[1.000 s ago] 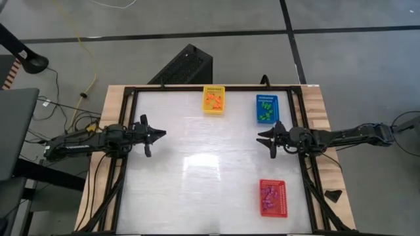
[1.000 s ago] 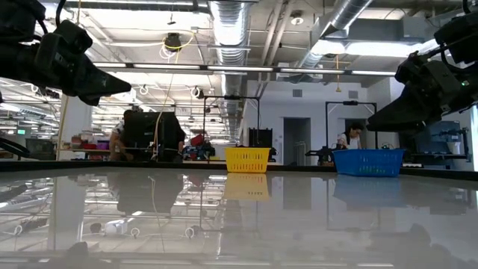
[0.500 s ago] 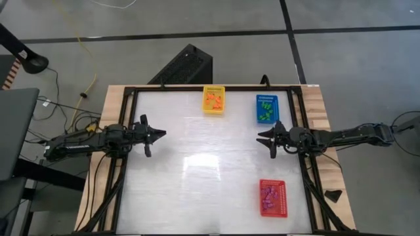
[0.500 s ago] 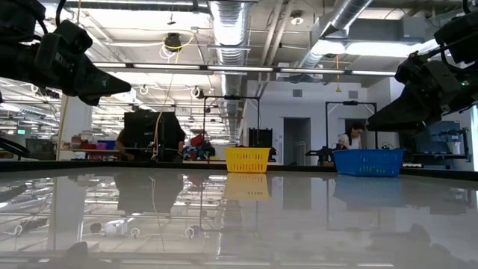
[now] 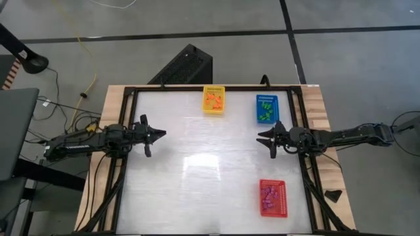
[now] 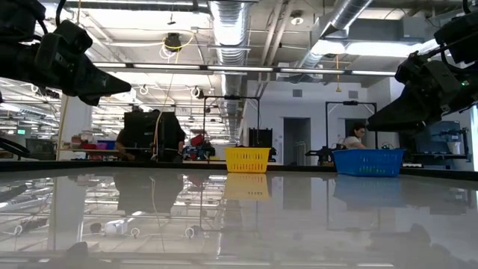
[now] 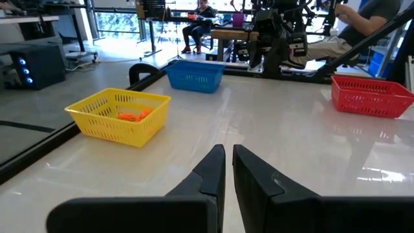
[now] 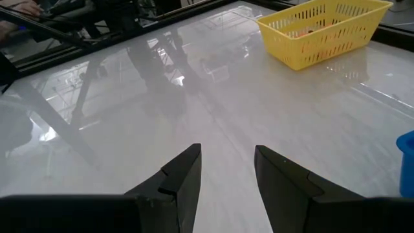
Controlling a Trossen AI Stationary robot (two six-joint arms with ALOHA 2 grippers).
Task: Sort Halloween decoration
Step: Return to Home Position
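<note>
My left gripper (image 5: 162, 133), fingers nearly touching, my right gripper (image 5: 260, 136) opposite, fingers parted, tiny orange trinkets (image 5: 212, 99) in yellow perforated plastic basket (image 5: 213, 88).

1. A grey concrete floor (image 5: 216, 16) crossed by dark seam lines surrounds the glossy white counter (image 5: 197, 164) with its wooden edges.
2. A black perforated metal box (image 5: 187, 64) stands on the floor just beyond the counter's far edge.
3. Silver ceiling ducts (image 6: 230, 22) and long strip lights (image 6: 246, 69) run overhead in the room behind.
</note>
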